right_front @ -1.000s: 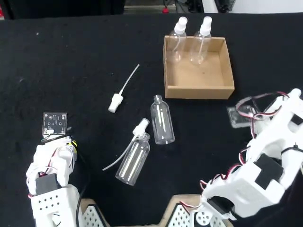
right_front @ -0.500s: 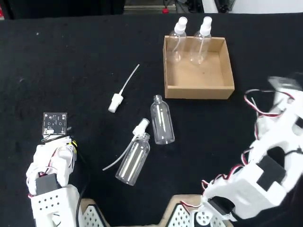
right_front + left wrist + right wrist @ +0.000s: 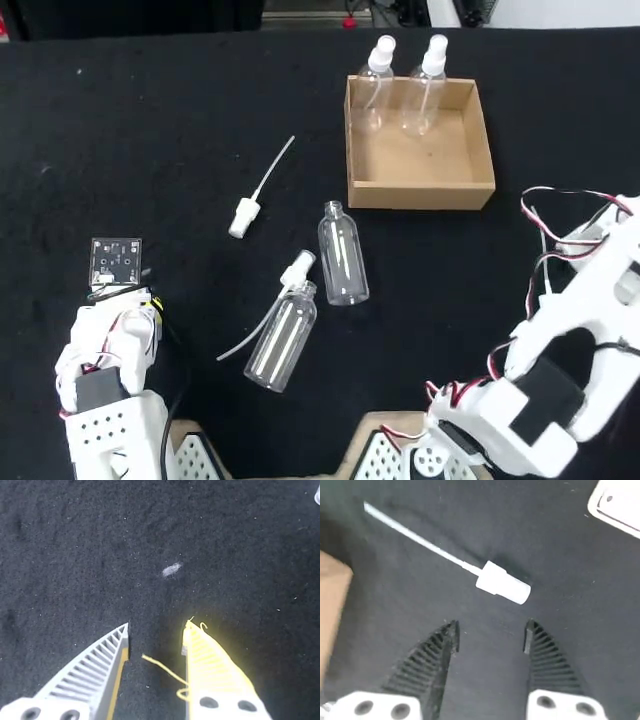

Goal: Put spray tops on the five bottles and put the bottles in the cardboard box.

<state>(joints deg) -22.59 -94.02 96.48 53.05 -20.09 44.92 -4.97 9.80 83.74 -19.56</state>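
Your right hand (image 3: pixel 490 625) is spread, its jaws either side of the gap just short of a loose spray top (image 3: pixel 502 584). That top lies on the tabletop (image 3: pixel 570 555) near a corner of the cardboard box (image 3: pixel 330 585). This looks like a line-up for a pinch on its white head, which you'd need before it can go on a bottle.

Your left hand (image 3: pixel 156 630) is spread too, over bare tabletop with nothing in it, probably parked until a bottle needs steadying.

From above, two finished bottles (image 3: pixel 380 85) stand against the box's far wall, leaving room for the rest. An open bottle (image 3: pixel 342 255) lies in front of the box. Beside it lies a second bottle (image 3: pixel 283 335) with a second top (image 3: pixel 298 268) resting at its neck, tube seemingly outside, and a third top (image 3: pixel 244 215) lies further left.

Against a second ago, your right arm (image 3: pixel 570 340) has shifted. The left arm (image 3: pixel 105 350), bottles and box have not moved.
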